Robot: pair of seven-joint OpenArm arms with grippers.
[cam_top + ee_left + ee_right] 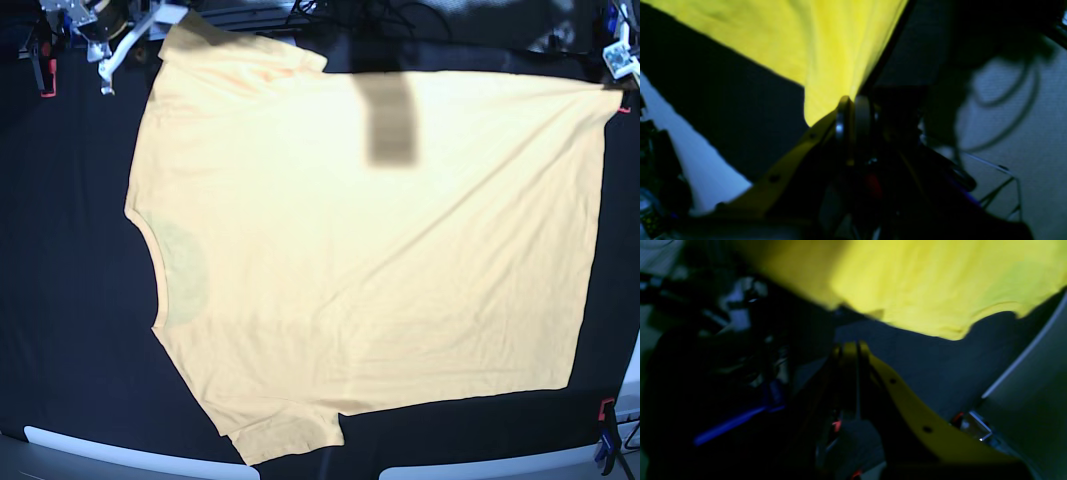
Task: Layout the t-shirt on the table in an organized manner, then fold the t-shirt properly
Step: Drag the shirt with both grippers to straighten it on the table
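T-shirt (pixel 380 260): pale yellow-orange, short-sleeved, spread flat across most of the table (pixel 70 300), neckline toward the table's left edge in the base view, hem toward the right edge. One sleeve lies at the far left corner, the other at the near edge. The cloth is mostly smooth, with shallow creases running toward the far right corner, where a hem corner is drawn out to a point. A grey shadow patch falls on the cloth near the far edge.

Table: covered in black cloth; red clamps (pixel 606 408) at its edges.

Left gripper (pixel 853 100): at the far right corner, jaws closed on the shirt's corner, the fabric fanning away from the pinch.

Right gripper (pixel 850 346): jaws closed, nothing seen between them; the shirt's edge lies just beyond the tips, apart from them, over bare black cloth. View blurred.
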